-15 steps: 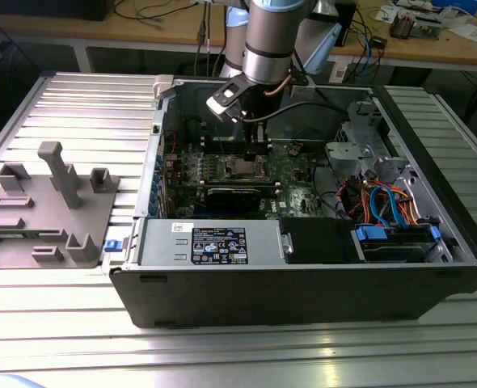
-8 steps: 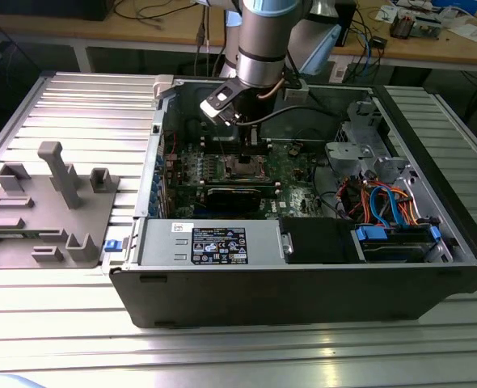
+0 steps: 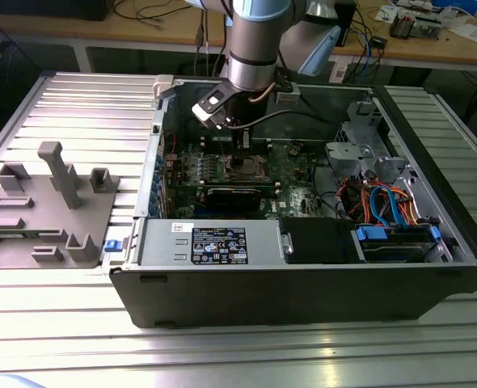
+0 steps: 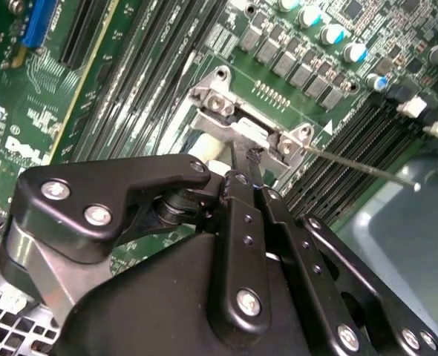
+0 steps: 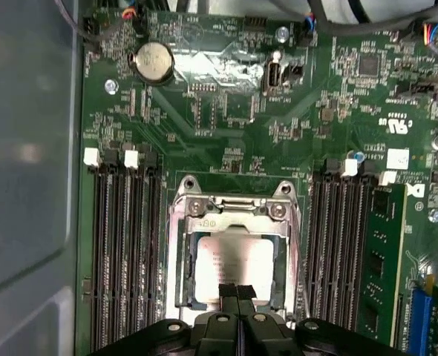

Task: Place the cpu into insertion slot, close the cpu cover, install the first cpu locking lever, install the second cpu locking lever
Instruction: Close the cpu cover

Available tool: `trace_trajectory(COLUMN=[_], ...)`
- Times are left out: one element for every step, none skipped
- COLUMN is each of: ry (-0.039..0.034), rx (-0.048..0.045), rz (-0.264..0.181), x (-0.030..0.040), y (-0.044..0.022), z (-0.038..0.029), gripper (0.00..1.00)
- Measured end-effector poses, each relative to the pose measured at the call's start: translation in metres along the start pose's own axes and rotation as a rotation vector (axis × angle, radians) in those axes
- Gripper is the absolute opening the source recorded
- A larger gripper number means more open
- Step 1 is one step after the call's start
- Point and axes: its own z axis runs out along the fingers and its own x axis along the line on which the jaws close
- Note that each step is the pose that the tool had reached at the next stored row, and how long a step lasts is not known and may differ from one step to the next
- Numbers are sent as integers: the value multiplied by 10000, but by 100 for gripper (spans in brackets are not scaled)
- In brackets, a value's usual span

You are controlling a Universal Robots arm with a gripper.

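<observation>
1. Exterior view: open computer case (image 3: 303,283) lying on the ribbed metal counter (image 3: 85,105). Arm lowered into it from above, with the gripper (image 3: 241,153) just over the socket (image 3: 244,168) on the green board. Grey plastic fixture (image 3: 48,202) on the counter at the exterior view's left, right beside the case.
2. First wrist view: chip (image 5: 237,259) seated flat in the socket (image 5: 173,245), its silver-grey top showing through the window of the cover frame (image 5: 237,225) lying around it. Gripper (image 5: 237,291) closed, its two black tips pressed together with nothing between them, right at the chip's near edge. Long memory slots (image 5: 126,245) on both sides of the socket, a green memory stick (image 5: 378,259) standing in one of them. Coin battery (image 5: 154,61) elsewhere on the board.
3. Second wrist view: gripper (image 4: 250,159) seen from behind, fingers (image 4: 237,222) narrowing to one shared tip against the silvery metal of the socket (image 4: 219,100). Thin metal lever (image 4: 360,167) slanting out from one corner of the socket, across the nearby memory slots.
</observation>
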Motion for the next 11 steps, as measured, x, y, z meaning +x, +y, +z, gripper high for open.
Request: trace_trajectory(ry=[1, 1, 0, 1, 1, 1, 0, -2, -4, -4, -3], rx=[0, 0, 0, 0, -1, -1, 0, 2, 3, 3, 3], rz=[1, 0, 0, -1, 0, -1, -1, -1, 0, 0, 0], x=[1, 2, 3, 3, 4, 4, 4, 4, 4, 4, 4], y=[-9, -21, -26, -28, -29, -31, -31, -31, -32, -32, -32], z=[10, 25, 31, 36, 41, 46, 51, 55, 57, 59, 61], gripper=[11, 11, 11, 11, 11, 11, 11, 11, 11, 11, 11])
